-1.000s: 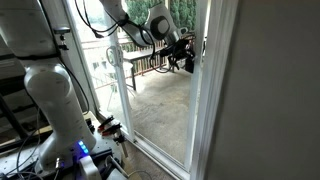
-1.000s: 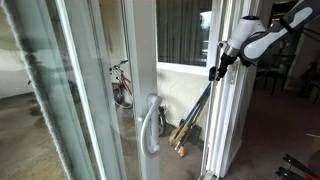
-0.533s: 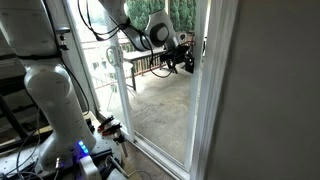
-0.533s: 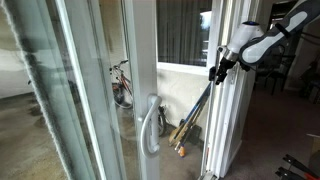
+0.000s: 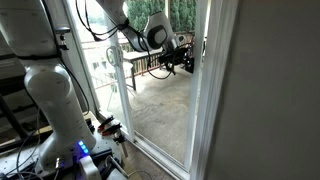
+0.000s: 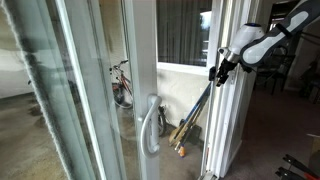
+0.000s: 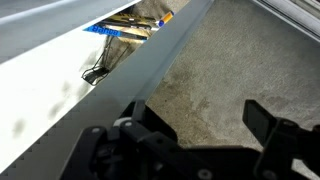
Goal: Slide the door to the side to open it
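Barely shifted end effector (image 5: 187, 61), spread wide (at its edge), door (image 5: 203, 100) upright, long axis vertical

In an exterior view the claw (image 5: 185, 60) hangs at 1 o'clock, just beside the right edge of the door (image 5: 165, 115). A railing (image 5: 148, 63) lies behind the glass at the claw's 9 o'clock. In an exterior view, a bicycle (image 6: 121, 82) stands behind a handle (image 6: 150, 126), at its 11 o'clock. Poles (image 6: 192, 118) lean at the claw's 7 o'clock.

Daylit concrete patio floor (image 5: 165, 105), brown wooden railing (image 5: 146, 63), parked bicycle (image 6: 121, 82).
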### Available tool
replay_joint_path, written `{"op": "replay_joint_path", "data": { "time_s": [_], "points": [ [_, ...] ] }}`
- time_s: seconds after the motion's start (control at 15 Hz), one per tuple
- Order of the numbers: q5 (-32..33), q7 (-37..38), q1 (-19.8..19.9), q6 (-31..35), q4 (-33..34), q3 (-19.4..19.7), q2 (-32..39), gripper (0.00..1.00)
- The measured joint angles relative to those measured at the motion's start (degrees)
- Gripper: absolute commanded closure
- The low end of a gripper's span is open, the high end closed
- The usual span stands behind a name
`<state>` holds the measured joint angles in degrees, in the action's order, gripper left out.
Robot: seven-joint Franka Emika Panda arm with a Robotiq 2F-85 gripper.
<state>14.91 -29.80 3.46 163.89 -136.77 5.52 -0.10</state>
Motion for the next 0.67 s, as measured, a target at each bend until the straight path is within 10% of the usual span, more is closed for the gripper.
{"op": "replay_joint_path", "data": {
  "time_s": [0.33, 0.67],
  "points": [
    [0.0, 0.4, 0.0, 0.7, 0.0, 0.0, 0.1, 0.00],
    [-4.0, 0.5, 0.1, 16.9, -3.9, 0.2, 1.5, 0.00]
  ]
}}
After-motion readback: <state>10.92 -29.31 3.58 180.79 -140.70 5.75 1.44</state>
